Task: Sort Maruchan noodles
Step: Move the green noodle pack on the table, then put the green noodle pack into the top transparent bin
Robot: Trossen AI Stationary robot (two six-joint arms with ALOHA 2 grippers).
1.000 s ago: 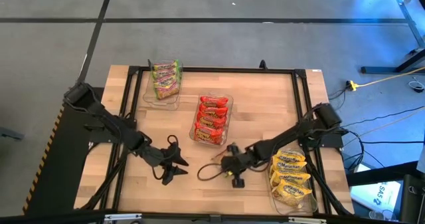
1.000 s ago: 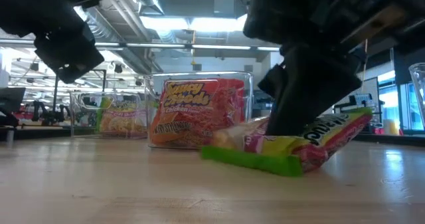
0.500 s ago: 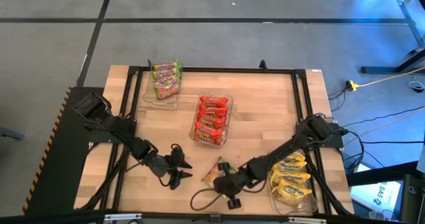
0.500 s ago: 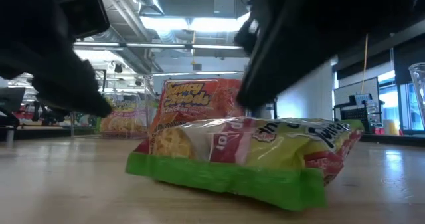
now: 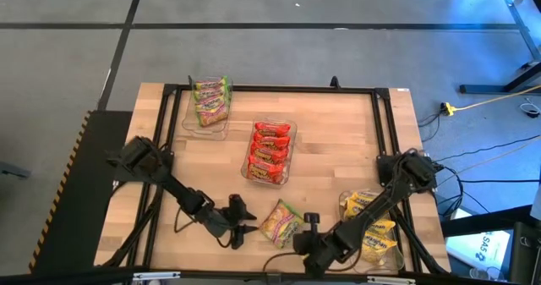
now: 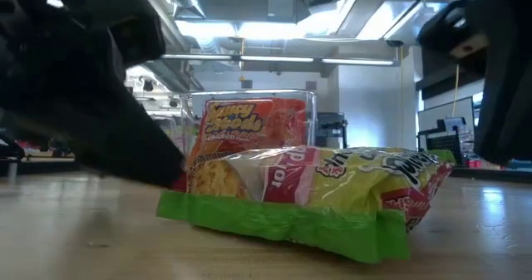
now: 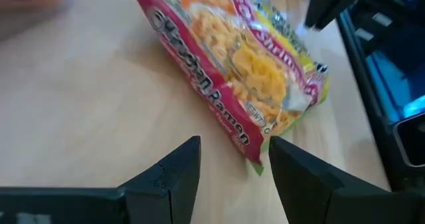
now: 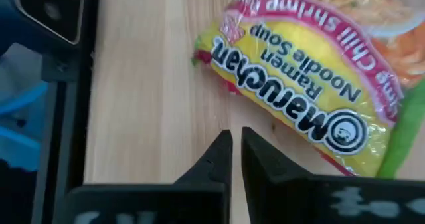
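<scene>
A green-edged Maruchan packet (image 5: 281,223) with a yellow and red label lies flat on the wood near the table's near edge; the low view shows the packet (image 6: 307,197) close up. My left gripper (image 5: 249,226) is open just left of it, and in the left wrist view the open fingers (image 7: 232,161) stand at the packet's (image 7: 232,71) near corner without clearly touching it. My right gripper (image 5: 306,231) sits right of the packet toward the near edge, its fingers (image 8: 236,141) shut and just short of the packet (image 8: 305,98).
Three clear trays hold sorted packets: green ones at the far left (image 5: 210,103), red ones in the middle (image 5: 269,154), yellow ones at the near right (image 5: 370,226). A black frame (image 5: 385,124) runs along the table's sides. Bare wood lies between the trays.
My right gripper slid the green packet toward the near edge, left it lying flat there, and drew back farther toward the near edge. My left gripper moved right and toward the near edge, up to the packet.
</scene>
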